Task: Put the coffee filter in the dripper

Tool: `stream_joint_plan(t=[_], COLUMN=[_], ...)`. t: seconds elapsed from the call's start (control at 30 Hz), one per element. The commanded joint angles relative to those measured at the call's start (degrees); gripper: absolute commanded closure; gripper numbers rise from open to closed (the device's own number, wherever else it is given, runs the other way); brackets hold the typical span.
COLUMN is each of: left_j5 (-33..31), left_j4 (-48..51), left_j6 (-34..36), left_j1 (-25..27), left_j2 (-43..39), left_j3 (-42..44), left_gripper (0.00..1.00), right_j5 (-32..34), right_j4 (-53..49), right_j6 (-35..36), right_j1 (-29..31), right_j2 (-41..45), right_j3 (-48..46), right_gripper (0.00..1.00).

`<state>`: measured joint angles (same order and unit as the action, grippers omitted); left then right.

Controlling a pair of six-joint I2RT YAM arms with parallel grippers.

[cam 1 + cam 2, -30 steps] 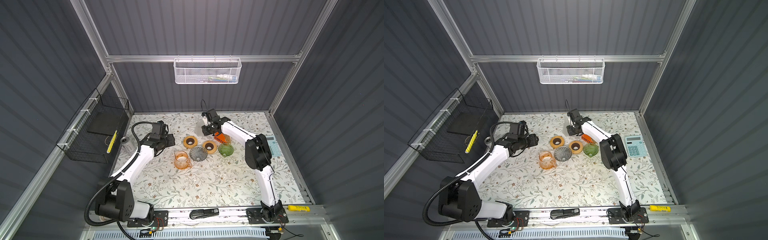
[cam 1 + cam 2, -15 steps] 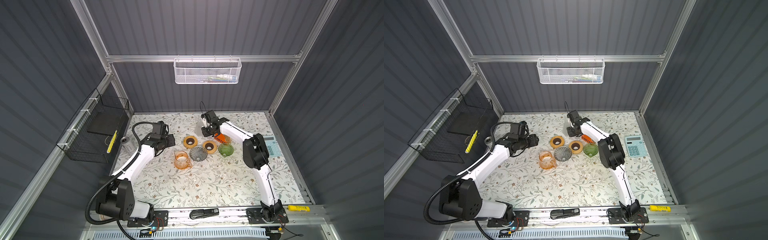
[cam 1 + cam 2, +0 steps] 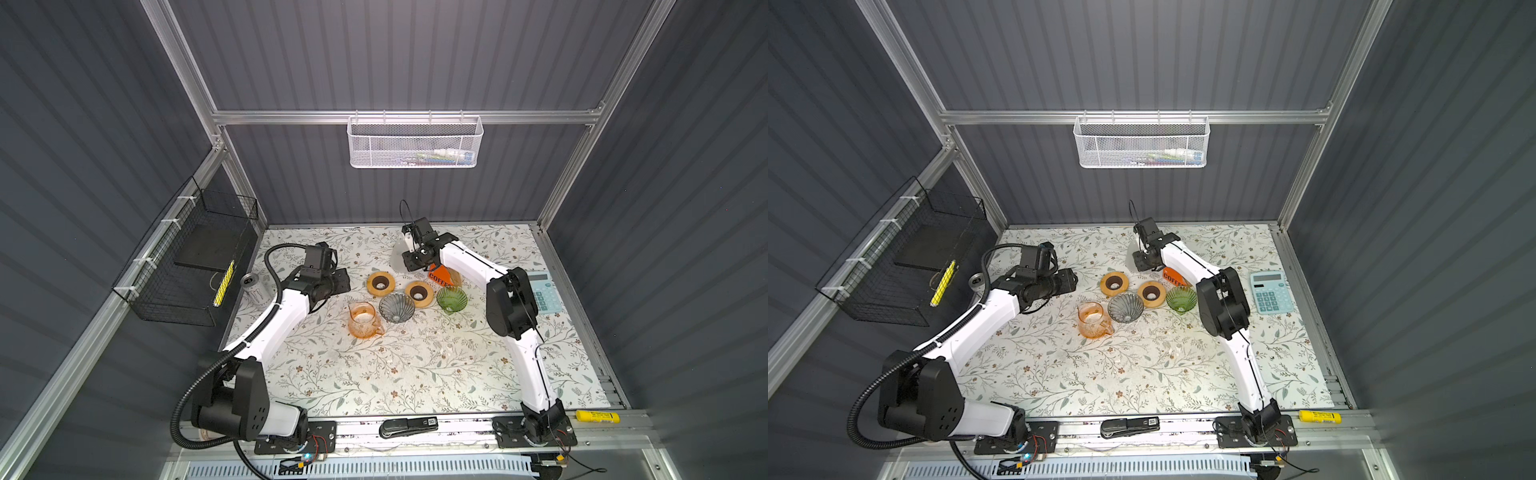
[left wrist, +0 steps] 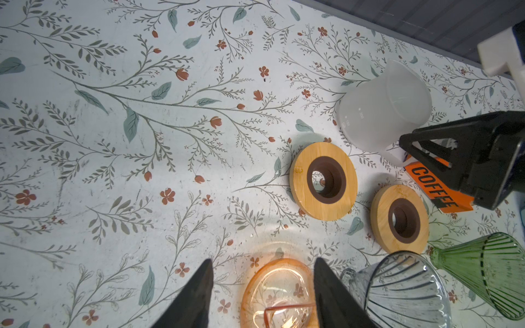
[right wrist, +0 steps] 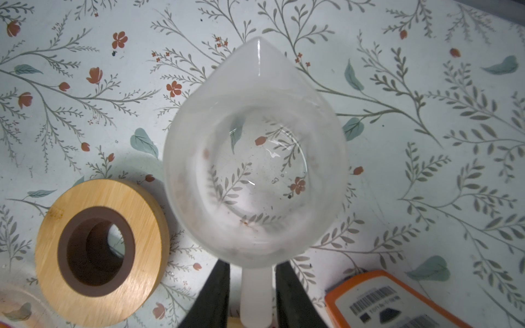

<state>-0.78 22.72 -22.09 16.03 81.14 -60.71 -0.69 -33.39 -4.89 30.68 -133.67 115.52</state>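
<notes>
Right gripper (image 5: 252, 264) at the frosted pitcher (image 5: 255, 159), with the coffee filter pack (image 4: 437, 190) flat just beside it.

The coffee filter pack is orange with black "COFFEE" lettering and a white barcode label. It lies on the handle side of the pitcher, its lettered long edge running away from the handle (image 5: 257, 295), and the right arm partly hides it. The right jaws flank the handle, with a sliver of gap on one side. The grey dripper (image 3: 397, 306), ribbed glass with its mouth up, and the green dripper (image 3: 451, 298) stand further from the pitcher than the pack. The left gripper (image 4: 262, 261) hangs spread and empty over the orange glass server (image 4: 279, 292), well apart from the pitcher.
</notes>
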Motion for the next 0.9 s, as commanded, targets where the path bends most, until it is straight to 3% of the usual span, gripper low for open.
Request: stream_joint_plan(t=[0.0,0.63,0.87], left_j5=[1.0,0.7,0.7], left_j4=[-0.1,-0.2,-0.1], left_j6=[1.2,1.3,1.3], left_j1=[-0.3,-0.3,-0.3], left_j2=[0.5,0.6,0.6], left_j3=[-1.5,-1.6,-1.6], left_gripper=[0.43,0.43,0.43], right_j5=[0.7,0.6,0.7], right_j4=[-1.4,-1.7,-1.9], right_j6=[0.5,0.3,0.2], right_j1=[-0.2,-0.2,-0.2], right_j2=[-1.6,-2.2,-2.1], right_j3=[1.5,1.9,2.1], right_gripper=[0.70,0.72,0.84])
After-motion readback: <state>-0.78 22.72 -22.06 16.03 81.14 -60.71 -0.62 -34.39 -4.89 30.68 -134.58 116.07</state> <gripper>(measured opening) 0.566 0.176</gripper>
